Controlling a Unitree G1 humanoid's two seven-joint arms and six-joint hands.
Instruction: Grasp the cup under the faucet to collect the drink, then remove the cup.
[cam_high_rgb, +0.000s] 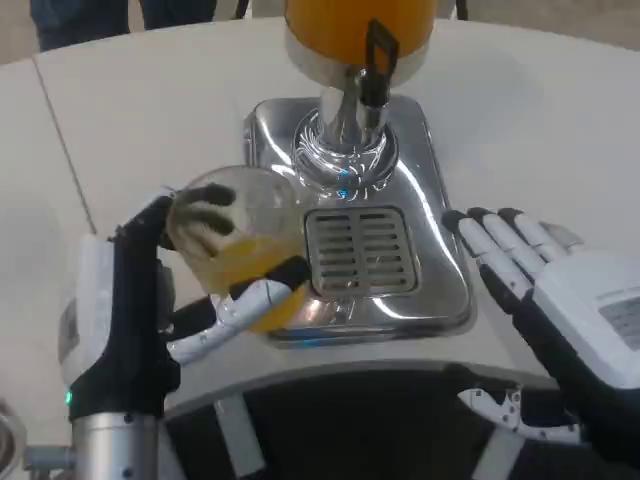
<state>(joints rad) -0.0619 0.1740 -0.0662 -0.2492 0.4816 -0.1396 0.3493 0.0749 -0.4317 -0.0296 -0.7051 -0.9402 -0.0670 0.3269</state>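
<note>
1. Centrally, a clear plastic cup (240, 240) partly filled with orange drink sits in the robot's left hand (150, 300); its fingers wrap the cup's wall, dark fingertips on the far side and a white thumb below; the cup tilts, its mouth leaning toward the upper left.
2. The cup lies left of the slotted drip grille (360, 250) and below-left of the faucet (365, 85); it is no longer under the spout, by my judgement, so collection looks done and removal is under way.
3. The chrome dispenser base (440, 200) carries the grille; an orange drink tank (350, 25) stands above the faucet.
4. The right hand (540, 280) hovers above the white table (130, 120) right of the base, fingers spread, holding nothing; the left hand is far nearer the cup.
</note>
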